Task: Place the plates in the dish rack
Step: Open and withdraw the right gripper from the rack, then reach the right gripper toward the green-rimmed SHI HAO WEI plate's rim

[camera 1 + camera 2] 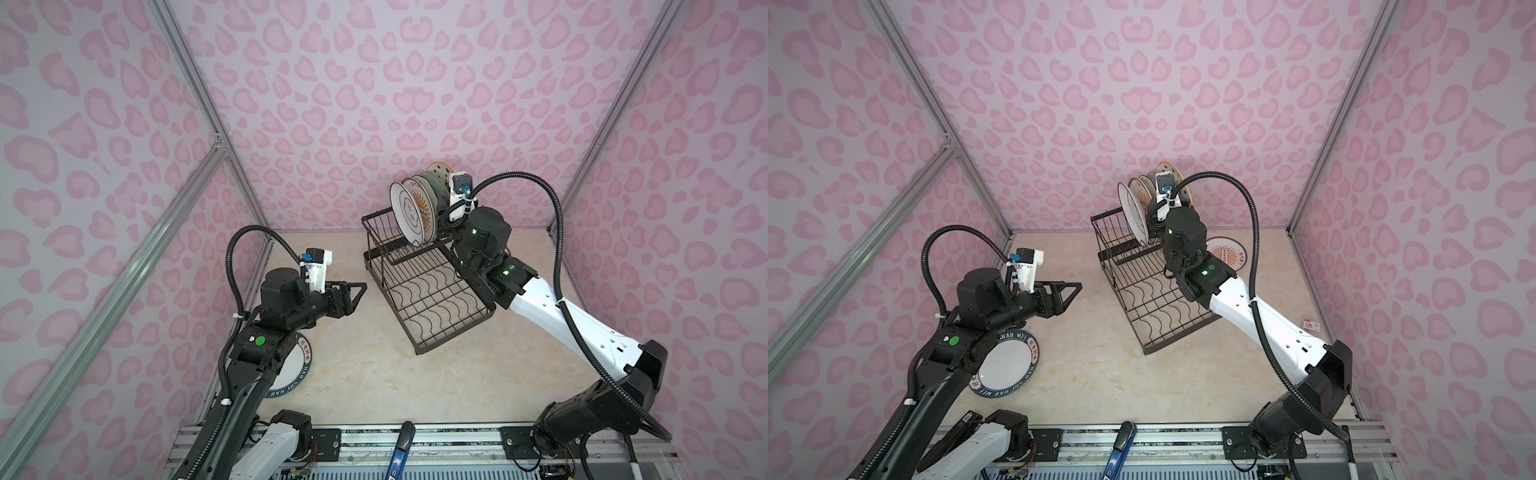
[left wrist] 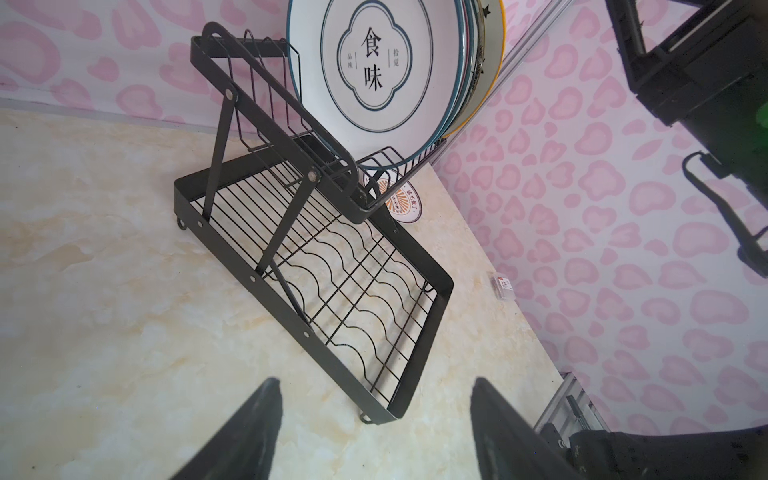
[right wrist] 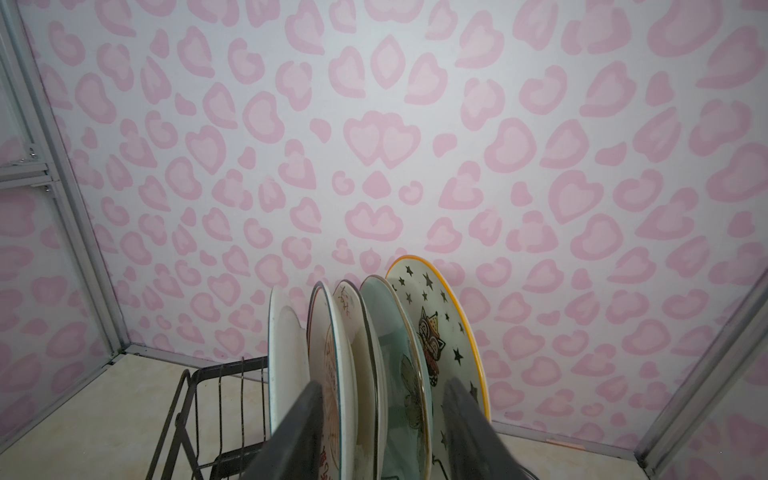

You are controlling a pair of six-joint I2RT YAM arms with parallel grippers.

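Right wrist view: right gripper (image 3: 382, 382) parted in front of the racked plates

Its two fingers stand apart in front of five plates. These stand upright, side by side, in the raised basket of the dish rack (image 2: 280, 307): white ringed plate (image 3: 286, 332), sunburst plate (image 3: 322, 332), cream plate (image 3: 353, 316), pale blue plate (image 3: 390, 328) and starred plate (image 3: 440, 316). None looks clamped. Just beside the rack, a second sunburst plate (image 1: 1227, 253) lies flat on the table (image 1: 374, 374). Well apart, the left gripper (image 2: 374, 380) hangs wide open and empty, facing the rack. The lettered plate (image 1: 1005, 365) lies flat on the table beneath its arm.
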